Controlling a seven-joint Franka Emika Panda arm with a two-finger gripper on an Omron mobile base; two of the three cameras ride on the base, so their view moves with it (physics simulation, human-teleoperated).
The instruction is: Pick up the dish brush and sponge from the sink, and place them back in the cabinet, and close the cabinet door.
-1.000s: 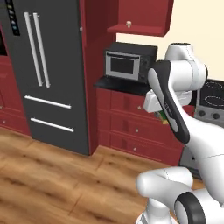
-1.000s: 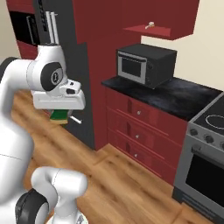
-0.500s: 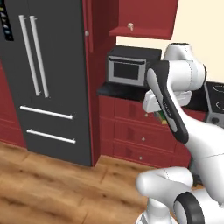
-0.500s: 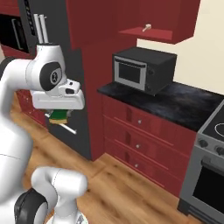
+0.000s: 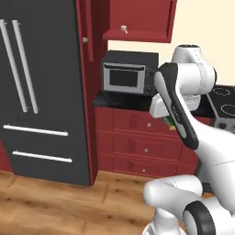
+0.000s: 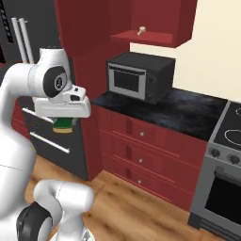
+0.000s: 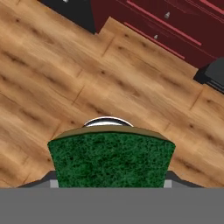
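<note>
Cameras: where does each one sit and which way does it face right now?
Left base view: behind-left of the arm, facing the refrigerator and microwave; arm at right.
Right base view: behind-right, facing the same microwave and the stove; arm at left, tool holding the sponge.
Hand view: looks down at the wood floor past the sponge.

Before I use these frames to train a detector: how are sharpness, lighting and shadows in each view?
Left base view: flat even rendered light, soft edges, the small dish brush on the cabinet shelf barely resolved. Right base view: similar, faint sheen on the black counter. Hand view: the sponge in the gripper looms large and grainy; wood floor sharp, no glare.
</note>
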